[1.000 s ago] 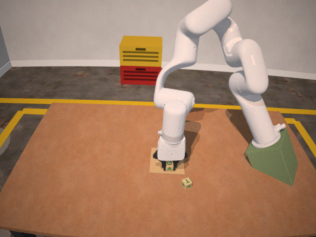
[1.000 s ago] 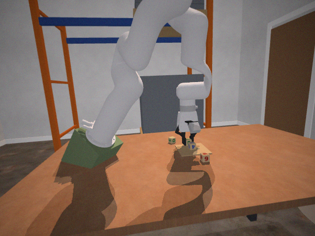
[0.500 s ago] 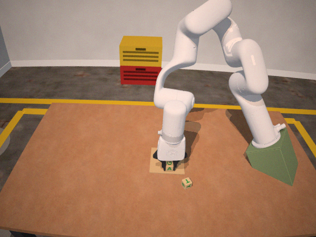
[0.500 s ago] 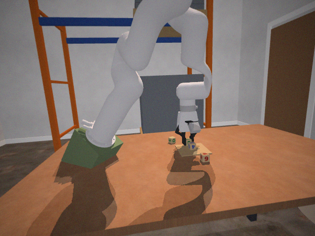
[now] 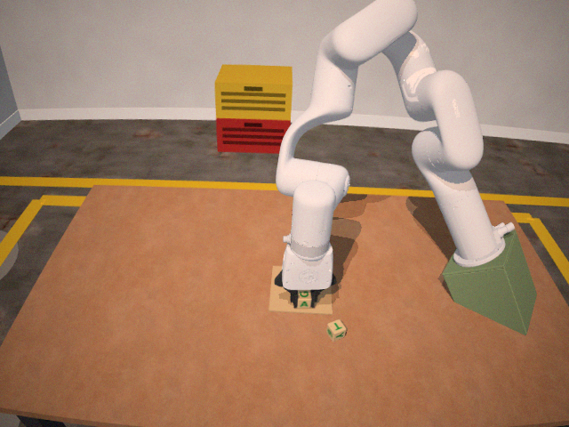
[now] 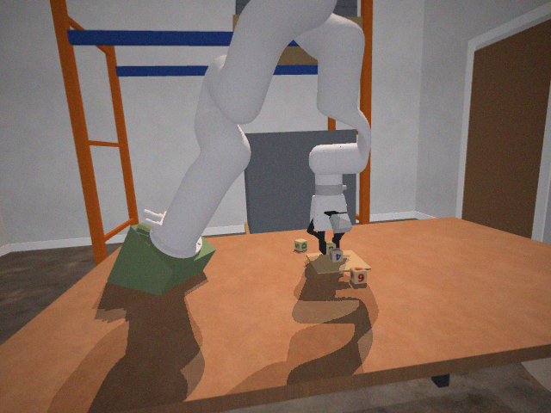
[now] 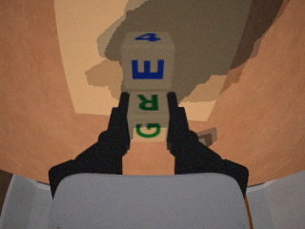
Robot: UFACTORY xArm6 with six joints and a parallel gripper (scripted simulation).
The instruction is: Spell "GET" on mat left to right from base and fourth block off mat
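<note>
The black two-fingered end effector (image 7: 149,129) of the white arm is closed on a pale wooden cube with green letters G and R (image 7: 148,116), its fingers pressing the cube's two sides. This G block sits low over the tan square mat (image 5: 278,303) on the brown wooden desk (image 5: 138,285), just beside a pale cube with a blue E on top and a blue 4 on its side (image 7: 148,68). A pale cube with a green T (image 5: 336,329) lies on the desk off the mat, near its corner. A pale cube with a red 9 (image 6: 358,275) rests at the mat's other edge.
</note>
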